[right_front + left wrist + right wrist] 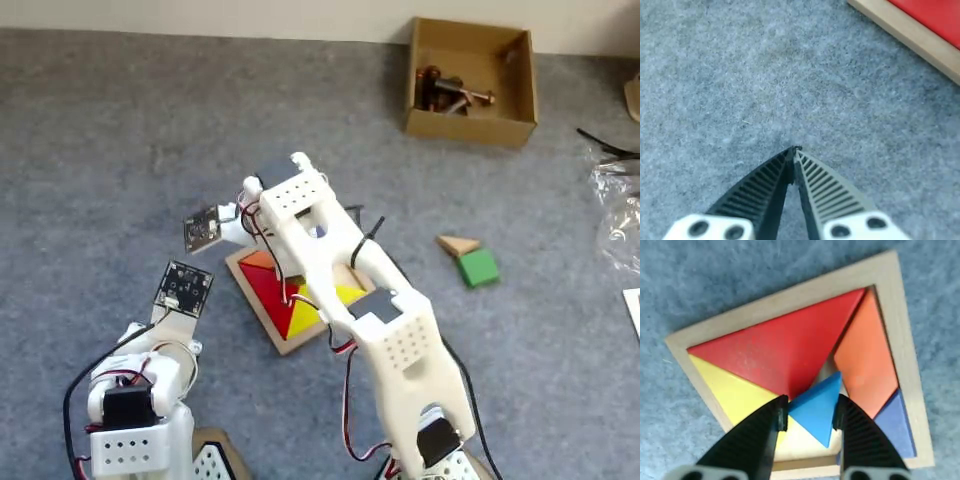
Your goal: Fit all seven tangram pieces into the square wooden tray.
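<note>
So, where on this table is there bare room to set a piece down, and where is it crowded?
Free: the wide grey carpet left of the open cardboard box, beyond the square wooden tray; also the strip between tray and green square block. Crowded: over the tray, where the right arm's jaws are around the blue triangle piece.

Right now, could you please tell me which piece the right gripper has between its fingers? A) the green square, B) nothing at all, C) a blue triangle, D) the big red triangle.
C: in the right wrist view the right gripper has its fingers on either side of the blue triangle, over the tray.
</note>
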Robot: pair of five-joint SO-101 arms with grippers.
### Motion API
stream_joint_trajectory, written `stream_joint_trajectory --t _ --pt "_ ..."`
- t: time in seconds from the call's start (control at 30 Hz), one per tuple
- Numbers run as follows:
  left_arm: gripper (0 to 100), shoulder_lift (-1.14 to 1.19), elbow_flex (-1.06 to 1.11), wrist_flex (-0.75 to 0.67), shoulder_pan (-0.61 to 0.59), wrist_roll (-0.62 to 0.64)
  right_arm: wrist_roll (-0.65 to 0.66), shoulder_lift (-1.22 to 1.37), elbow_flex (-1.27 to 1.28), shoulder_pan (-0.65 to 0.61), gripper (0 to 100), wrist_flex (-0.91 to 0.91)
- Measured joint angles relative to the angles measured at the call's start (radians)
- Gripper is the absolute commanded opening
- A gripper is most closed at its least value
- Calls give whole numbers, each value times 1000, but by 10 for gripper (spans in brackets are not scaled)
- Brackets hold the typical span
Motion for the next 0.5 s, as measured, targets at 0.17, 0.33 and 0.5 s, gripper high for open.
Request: stream_joint_trajectory --t 0.17,0.33,0.5 --pt "14 0 0 0 0 0 0 2 0 0 135 -2" --pt "14 0 0 0 0 0 0 2 0 0 159 -2" --pt "14 0 0 0 0 0 0 2 0 0 166 6"
